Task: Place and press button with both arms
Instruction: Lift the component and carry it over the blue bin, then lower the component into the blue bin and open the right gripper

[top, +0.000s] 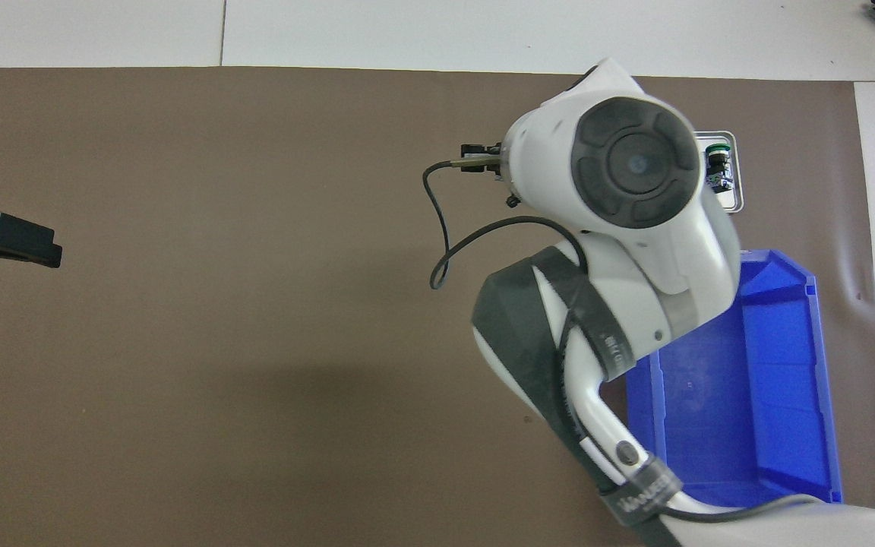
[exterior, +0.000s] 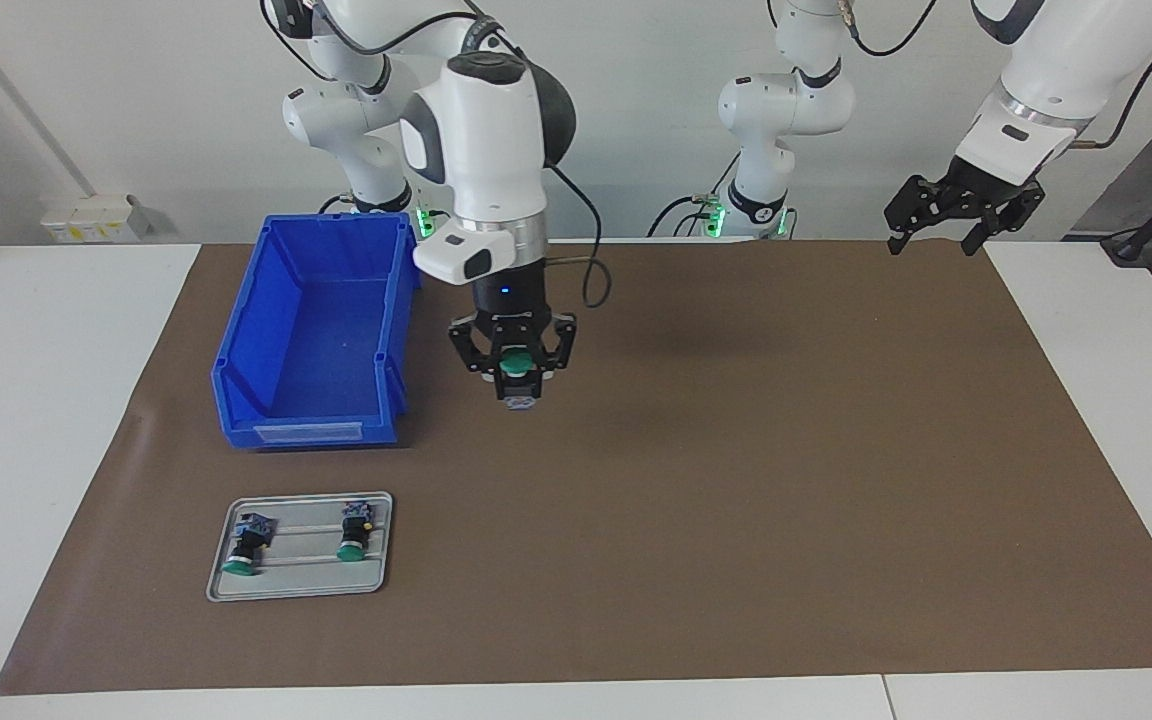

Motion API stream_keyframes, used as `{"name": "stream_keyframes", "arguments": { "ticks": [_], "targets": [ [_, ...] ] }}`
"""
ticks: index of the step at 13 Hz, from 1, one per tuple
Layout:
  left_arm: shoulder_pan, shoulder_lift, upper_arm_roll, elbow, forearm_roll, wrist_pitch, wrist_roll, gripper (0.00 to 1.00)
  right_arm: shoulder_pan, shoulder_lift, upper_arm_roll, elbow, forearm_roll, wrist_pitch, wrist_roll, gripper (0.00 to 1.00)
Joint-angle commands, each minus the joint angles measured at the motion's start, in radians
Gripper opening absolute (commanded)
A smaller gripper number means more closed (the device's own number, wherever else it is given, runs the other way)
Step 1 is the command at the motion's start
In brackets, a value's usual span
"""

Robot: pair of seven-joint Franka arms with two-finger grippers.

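one small green-capped push-button switch [exterior: 513, 369] sits clamped between the fingers of the right tool [exterior: 514, 378], raised over the brown mat [exterior: 736, 480] beside the blue plastic bin [exterior: 316, 330]. the left tool [exterior: 946, 215] waits spread open over the surface's left-arm end.

White jointed arms [exterior: 481, 120] w/ grey caps — black cables, claws.

Overhead, the right arm [top: 627, 190] hides its claw — most of the tray [top: 737, 199].
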Motion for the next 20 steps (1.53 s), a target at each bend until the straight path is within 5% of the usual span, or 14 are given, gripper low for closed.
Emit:
{"name": "stream_keyframes", "arguments": {
  "ticks": [1, 5, 12, 16, 20],
  "targets": [
    [0.004, -0.014, -0.003, -0.014, 0.005, -0.007, 0.014, 1.0, -0.146, -0.065, 0.021, -0.07, 0.086, -0.031, -0.2, 0.0],
    [0.004, -0.014, -0.003, -0.014, 0.005, -0.005, 0.014, 1.0, -0.307, -0.094, 0.021, -0.14, 0.16, -0.056, -0.467, 0.0],
    [0.004, -0.014, -0.003, -0.014, 0.005, -0.007, 0.014, 1.0, -0.426, -0.304, 0.019, -0.599, 0.214, 0.054, -0.707, 0.0],
    [0.004, -0.014, -0.003, -0.014, 0.005, -0.005, 0.014, 1.0, -0.414, -0.428, 0.019, -0.922, 0.222, 0.312, -0.706, 0.0],
    [0.004, -0.014, -0.003, -0.014, 0.005, -0.005, 0.014, 1.0, -0.415, -0.423, 0.019, -1.061, 0.222, 0.473, -0.703, 0.0]
  ]
}}
